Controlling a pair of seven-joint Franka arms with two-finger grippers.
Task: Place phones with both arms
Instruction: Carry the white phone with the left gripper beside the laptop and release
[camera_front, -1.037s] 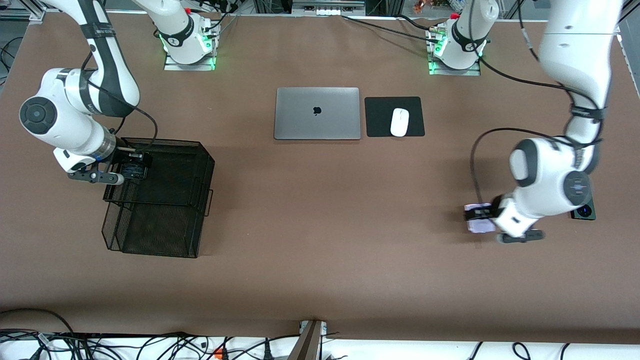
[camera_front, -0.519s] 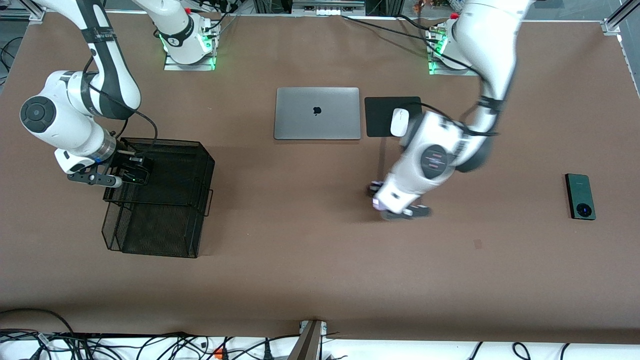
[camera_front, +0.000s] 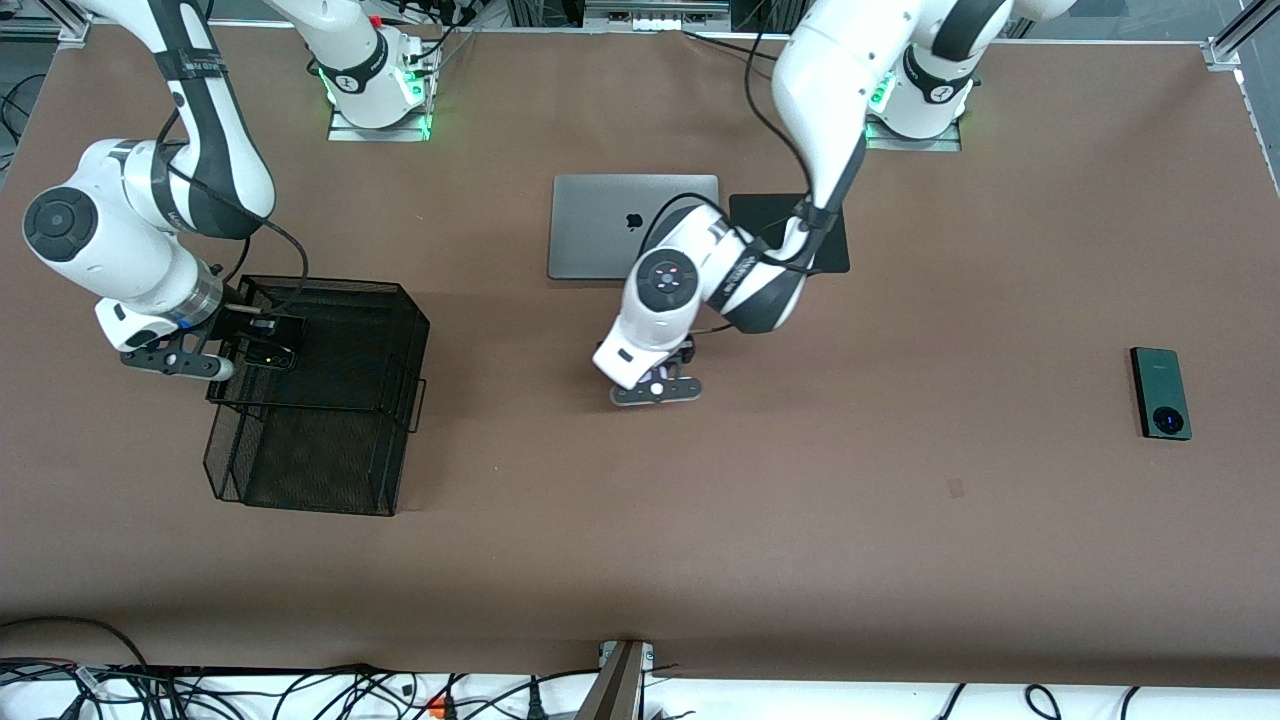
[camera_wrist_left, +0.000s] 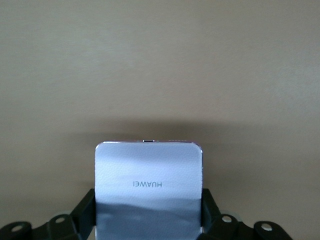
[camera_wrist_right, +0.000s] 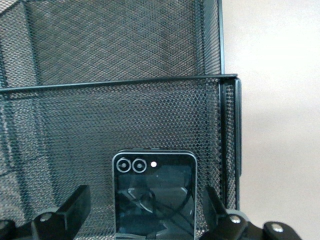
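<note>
The small black phone (camera_wrist_right: 154, 195) lies inside the black mesh basket (camera_front: 300, 470), at the right arm's end of the table. My right gripper (camera_front: 266, 345) hangs over it, open, and each of the fingers (camera_wrist_right: 75, 205) stands clear of a phone edge. My left gripper (camera_front: 686, 353) is over the middle of the table, just off the laptop's near edge. It is shut on the pale lilac-white phone (camera_wrist_left: 149, 180), which juts out flat past the fingertips. The long dark green phone (camera_front: 1161, 392) lies on the table at the left arm's end.
A closed grey laptop (camera_front: 600, 226) and a black mouse pad (camera_front: 835, 240) sit toward the robots' bases, the pad partly covered by the left arm. The basket's rim (camera_wrist_right: 150, 81) and walls rise around the right gripper. Cables run along the near table edge.
The left arm swung from the left arm's end of the table to the middle, carrying the lilac-white phone. The right gripper opened and let go of the black phone in the basket.
</note>
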